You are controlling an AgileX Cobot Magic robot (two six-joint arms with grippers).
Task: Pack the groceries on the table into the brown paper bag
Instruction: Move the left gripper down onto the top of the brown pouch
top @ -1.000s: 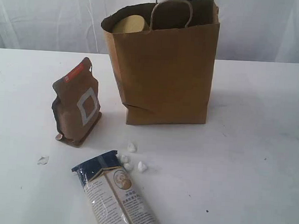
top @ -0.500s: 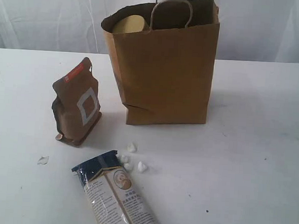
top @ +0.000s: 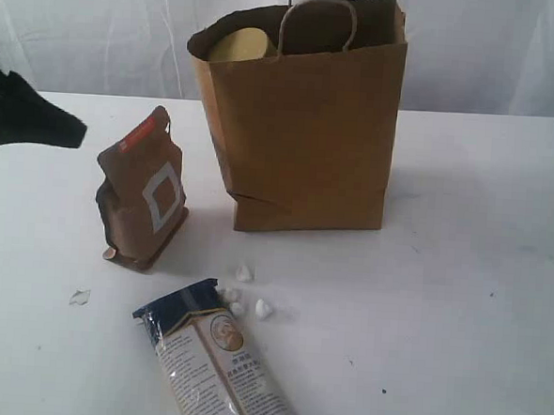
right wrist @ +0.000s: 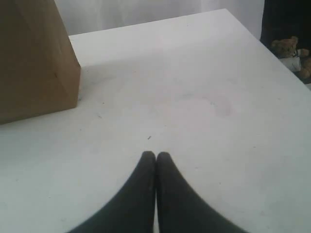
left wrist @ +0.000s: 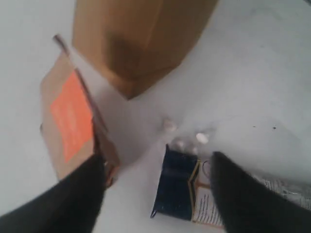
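The brown paper bag [top: 300, 134] stands upright at the back of the white table [top: 461, 275], with a tan jar lid [top: 238, 45] showing inside its mouth. Left of it stands the brown red-labelled pouch [top: 144, 192]. The long blue-topped noodle packet [top: 220, 364] lies flat at the front, small white lumps [top: 245, 273] beside its top. My left gripper [top: 70, 127] hangs at the left edge, above the table and left of the pouch. In the left wrist view it [left wrist: 158, 167] is open and empty, over the pouch [left wrist: 68, 116] and packet [left wrist: 180, 189]. My right gripper [right wrist: 155, 156] is shut, empty, over bare table.
A small pale scrap [top: 80, 297] lies left of the packet. A white curtain hangs behind the table. In the right wrist view the bag's corner [right wrist: 34, 58] is nearby, and a teddy bear [right wrist: 291, 53] sits beyond the table's edge.
My left gripper has come into the exterior view from the left edge. The bag, pouch, packet and lumps have not moved.
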